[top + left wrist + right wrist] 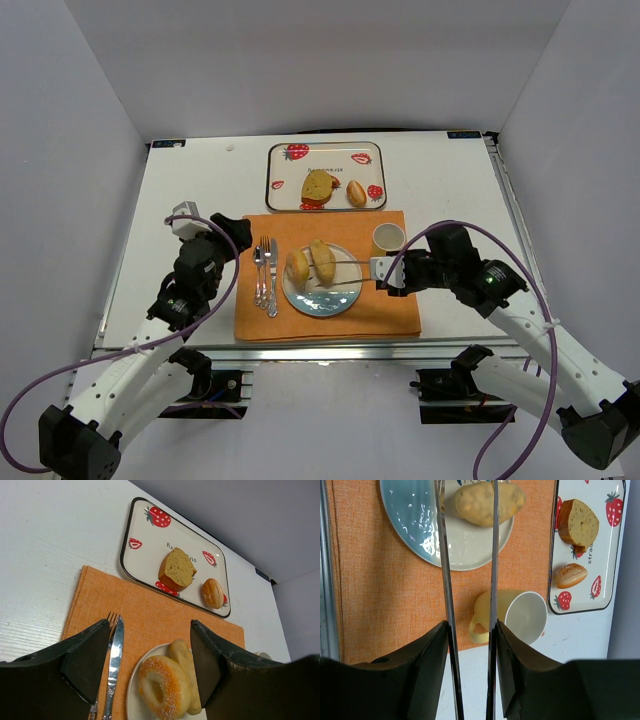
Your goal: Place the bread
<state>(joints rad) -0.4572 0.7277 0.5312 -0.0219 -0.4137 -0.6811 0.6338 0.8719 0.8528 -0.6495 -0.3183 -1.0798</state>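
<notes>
Tray: white, black rim, red strawberry print, one berry at 11 o'clock.
Placemat: orange weave.
Plate: glossy, part white, part pale blue.
Mug: pale yellow, white inside.
Bagel: golden yellow.
Long roll: golden yellow.
Slice: tan, brown crust.
Bun: golden brown.
Tongs: silver.
Cutlery: silver.

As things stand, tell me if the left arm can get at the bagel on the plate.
Probably yes: the left end effector, open, hovers near the bagel with nothing between them; the spoon, fork and knife lie alongside, and the right arm's tongs reach in by the bagel.
</notes>
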